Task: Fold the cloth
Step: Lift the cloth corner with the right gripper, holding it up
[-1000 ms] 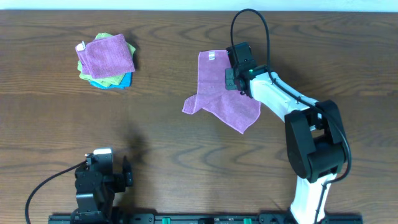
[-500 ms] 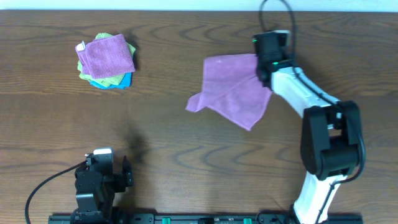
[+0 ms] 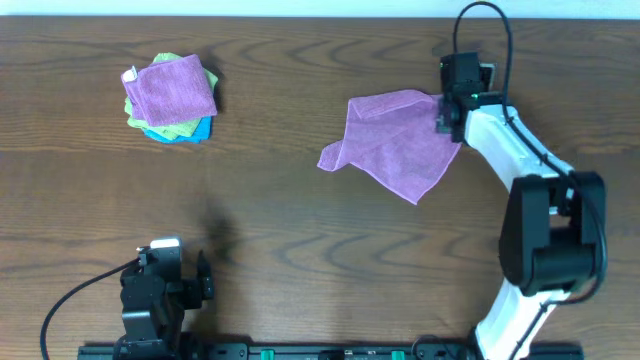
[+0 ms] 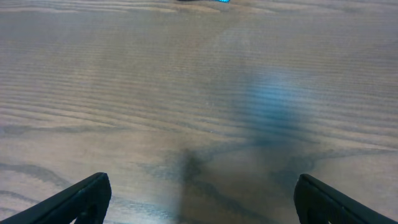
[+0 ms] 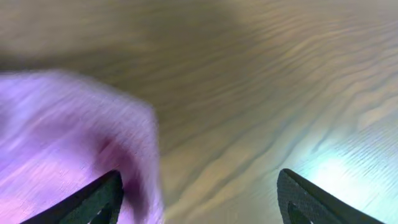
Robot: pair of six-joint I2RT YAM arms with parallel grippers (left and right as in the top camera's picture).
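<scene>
Wood table (image 3: 300, 220) is taking up the whole scene. The right arm (image 3: 520, 170) is reaching to the far right part of it. The cloth (image 3: 395, 145) is lying there, mostly spread but skewed, well apart from the stack of folded cloths (image 3: 170, 98) at far left. The right gripper (image 3: 452, 105) is sitting at the cloth's far-right corner. In the wrist view its jaws are standing wide apart, with fabric beside one finger and nothing pinched. The left gripper (image 4: 202, 199) is parked near the front, also spread wide and empty. Step looks like flattening before the fold, so pinching one corner only and pulling low and taut would be best. The long axis is running diagonally from the gripper's corner to the left flap, and one corner is pointing toward the front.
</scene>
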